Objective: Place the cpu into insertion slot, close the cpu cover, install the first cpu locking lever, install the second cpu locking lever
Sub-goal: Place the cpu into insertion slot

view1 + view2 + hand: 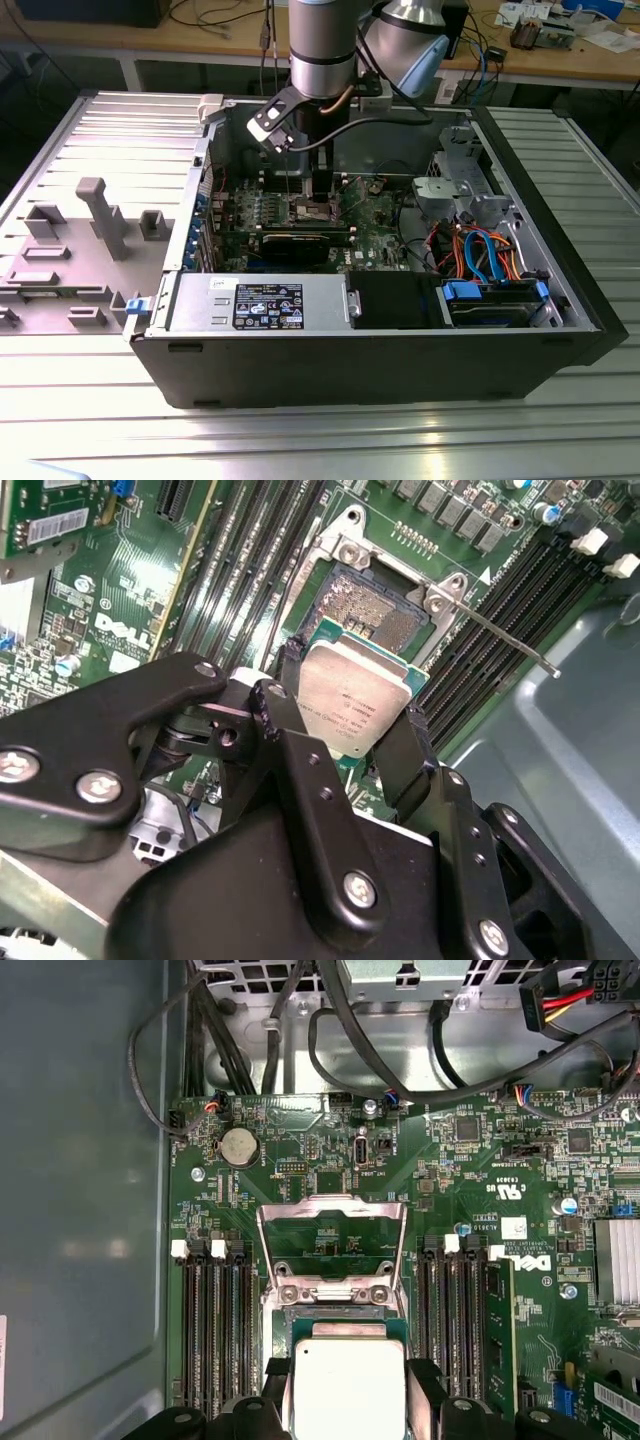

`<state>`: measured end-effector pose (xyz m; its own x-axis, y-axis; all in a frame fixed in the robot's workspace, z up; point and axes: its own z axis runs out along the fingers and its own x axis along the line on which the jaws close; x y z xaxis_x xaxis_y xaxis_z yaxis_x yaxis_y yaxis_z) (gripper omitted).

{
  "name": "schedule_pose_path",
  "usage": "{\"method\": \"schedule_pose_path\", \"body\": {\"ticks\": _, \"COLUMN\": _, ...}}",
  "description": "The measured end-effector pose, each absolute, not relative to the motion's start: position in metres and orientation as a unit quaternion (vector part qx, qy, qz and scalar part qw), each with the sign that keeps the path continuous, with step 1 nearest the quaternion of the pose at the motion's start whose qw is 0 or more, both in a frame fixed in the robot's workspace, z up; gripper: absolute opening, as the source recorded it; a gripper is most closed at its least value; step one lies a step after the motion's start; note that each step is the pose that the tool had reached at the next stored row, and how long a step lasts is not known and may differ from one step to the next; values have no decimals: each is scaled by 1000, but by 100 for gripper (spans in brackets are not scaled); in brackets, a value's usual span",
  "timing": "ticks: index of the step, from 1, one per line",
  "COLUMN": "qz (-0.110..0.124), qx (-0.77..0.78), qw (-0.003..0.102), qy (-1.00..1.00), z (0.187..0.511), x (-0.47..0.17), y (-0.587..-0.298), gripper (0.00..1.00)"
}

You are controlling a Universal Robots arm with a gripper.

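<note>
In both wrist views my gripper (352, 692) (347, 1375) is shut on the cpu (355, 695) (345, 1390), one black finger (285, 670) on each of two opposite edges. The chip's silver top faces up. It hangs over the near part of the insertion slot (372, 602) (335, 1318), whose pin field is partly uncovered. The cpu cover (332, 1245) is a silver frame swung up and open behind the slot. A thin locking lever (500, 630) sticks out released beside the slot. In the exterior view the gripper (320, 195) reaches down into the open computer case over the green motherboard (370, 215).
Long black memory slots (215, 1330) (455, 1320) flank the socket on both sides. Cables (300, 1020) hang past the board's far edge. Case walls (360, 365), a drive cage (470, 190) and a power supply (265, 305) ring the board. A grey fixture (100, 215) stands outside at the exterior view's left.
</note>
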<state>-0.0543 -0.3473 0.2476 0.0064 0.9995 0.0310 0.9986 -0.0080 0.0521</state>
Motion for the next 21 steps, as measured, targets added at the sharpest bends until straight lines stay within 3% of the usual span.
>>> {"method": "schedule_pose_path", "body": {"ticks": 21, "qz": 30, "qx": 708, "qw": 7, "qy": 705, "z": 246, "x": -61, "y": -347, "gripper": 54}}
